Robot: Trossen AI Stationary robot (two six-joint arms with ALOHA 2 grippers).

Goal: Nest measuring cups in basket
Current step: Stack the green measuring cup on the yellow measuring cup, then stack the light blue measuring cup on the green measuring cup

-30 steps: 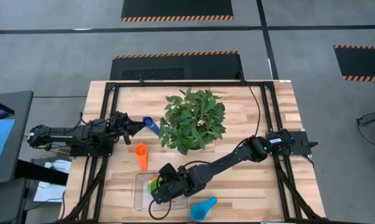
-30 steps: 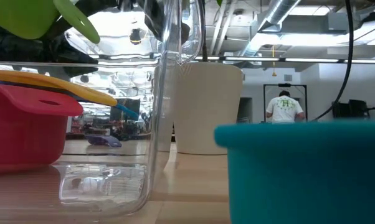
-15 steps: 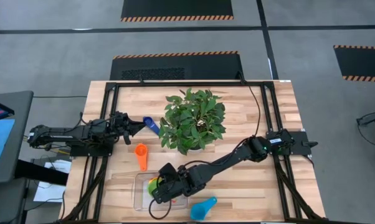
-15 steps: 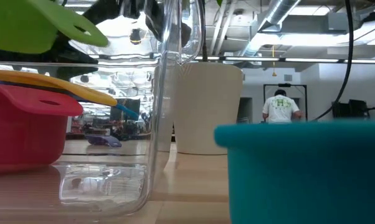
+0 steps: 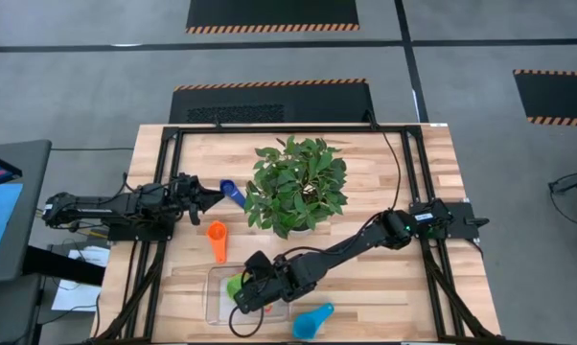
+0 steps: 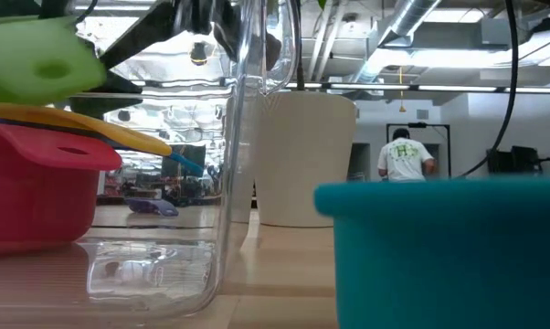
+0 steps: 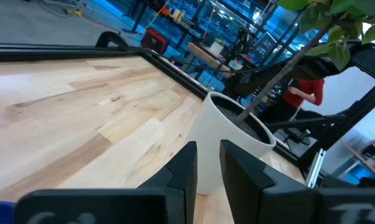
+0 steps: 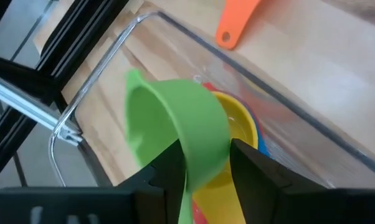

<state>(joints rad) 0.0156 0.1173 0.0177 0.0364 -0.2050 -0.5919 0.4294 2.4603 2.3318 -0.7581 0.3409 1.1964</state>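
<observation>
Green cup sits between the right gripper jaws, parted, above yellow cup in the basket; left gripper jaws nearly closed, empty

No legible text, label, brand or number in any view; person in the room beyond the table, seen in the low view at about 3 o'clock of frame centre, wears a white shirt with a green mark on the back, too small to read; black floor mats at 12 o'clock of the table carry orange-and-black hazard striping along their edges, a warning pattern only, no words.
</observation>
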